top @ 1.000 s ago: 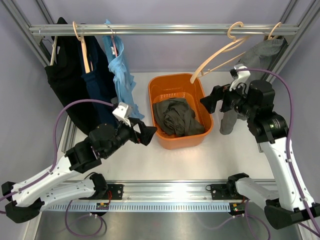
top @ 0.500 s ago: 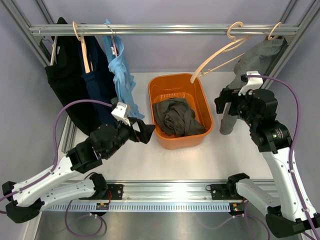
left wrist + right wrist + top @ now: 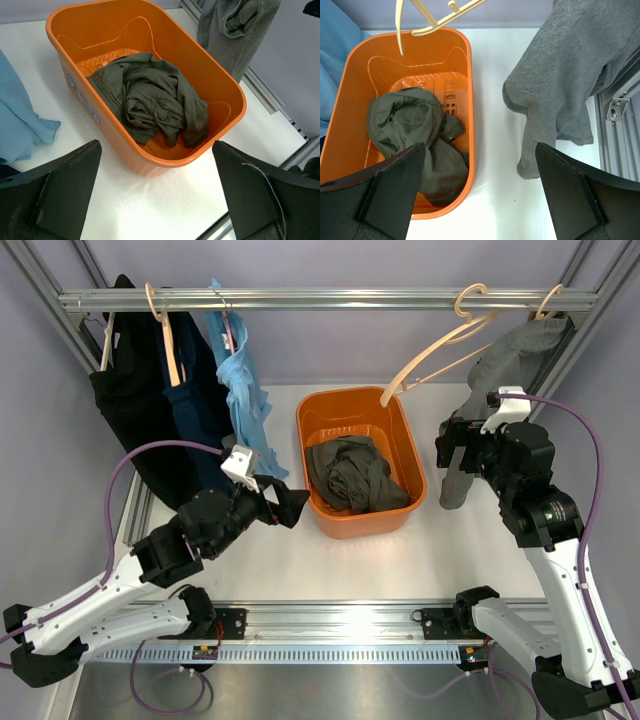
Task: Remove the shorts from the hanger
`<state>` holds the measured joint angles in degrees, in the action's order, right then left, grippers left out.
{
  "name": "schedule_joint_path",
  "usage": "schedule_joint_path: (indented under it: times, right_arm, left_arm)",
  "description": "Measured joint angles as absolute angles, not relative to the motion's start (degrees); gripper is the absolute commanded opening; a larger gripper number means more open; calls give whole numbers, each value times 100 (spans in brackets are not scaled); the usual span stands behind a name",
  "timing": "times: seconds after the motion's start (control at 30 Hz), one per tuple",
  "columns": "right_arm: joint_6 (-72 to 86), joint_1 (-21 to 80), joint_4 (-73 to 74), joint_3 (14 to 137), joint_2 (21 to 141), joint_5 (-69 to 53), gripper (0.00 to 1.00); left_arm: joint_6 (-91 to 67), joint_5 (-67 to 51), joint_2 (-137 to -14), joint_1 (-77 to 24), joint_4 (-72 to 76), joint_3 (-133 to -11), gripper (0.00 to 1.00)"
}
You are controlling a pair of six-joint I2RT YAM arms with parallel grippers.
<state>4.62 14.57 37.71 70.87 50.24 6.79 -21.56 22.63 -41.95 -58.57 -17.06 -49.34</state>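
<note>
The shorts (image 3: 350, 475) lie in the basket (image 3: 360, 405). The hanger (image 3: 430, 347) hangs over the basket's rear right corner. A draped garment (image 3: 500, 370) hangs right of the basket. My right gripper (image 3: 455, 450) sits right of the basket, and my left gripper (image 3: 292, 508) sits left of it.

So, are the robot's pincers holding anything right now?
Nothing. The left pincer and right pincer are open and empty; the shorts lie in the basket, off the hanger.

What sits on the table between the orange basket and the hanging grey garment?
Nothing: the right wrist view shows bare white table between the basket and the grey garment.
</note>
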Motion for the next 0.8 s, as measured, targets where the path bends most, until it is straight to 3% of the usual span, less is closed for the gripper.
schedule_joint_path:
  times: [0.8]
  right_arm:
    - [499, 1457, 3754, 7004, 5015, 803, 99]
  left_arm:
    - [-2150, 2261, -4158, -5857, -1708, -4908, 99]
